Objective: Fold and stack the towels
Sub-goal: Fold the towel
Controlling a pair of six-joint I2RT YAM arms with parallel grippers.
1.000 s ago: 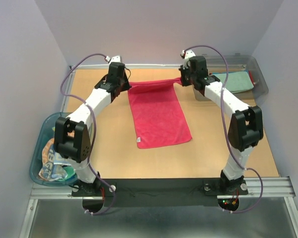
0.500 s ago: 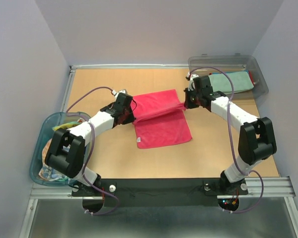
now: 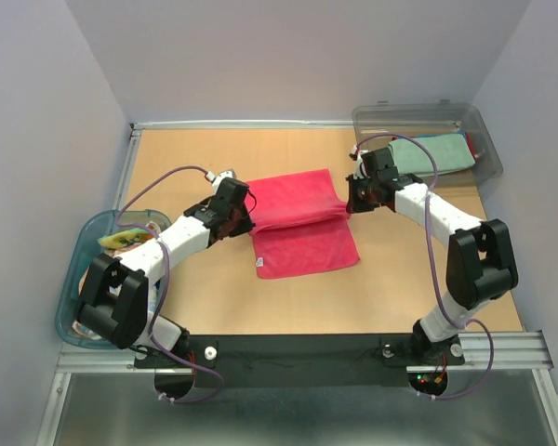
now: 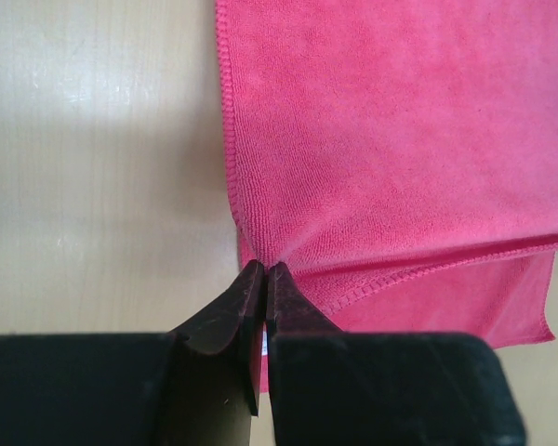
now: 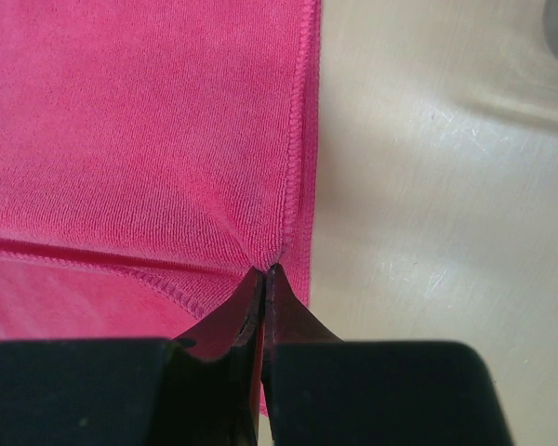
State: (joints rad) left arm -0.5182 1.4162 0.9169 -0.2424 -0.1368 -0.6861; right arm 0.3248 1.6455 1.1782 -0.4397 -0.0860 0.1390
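A magenta pink towel (image 3: 302, 243) lies mid-surface (image 3: 214, 297), its far part doubled over the near part, with a strip of the lower layer showing along the near edge. The left jaws are pinched tight on the top layer's left edge, and the right jaws clamp its right edge the same way, both low over the cloth. A teal towel (image 3: 434, 153) rests in the clear bin (image 3: 491, 163) at the far right. A blue-rimmed tub (image 3: 63, 321) at the left holds more cloth.
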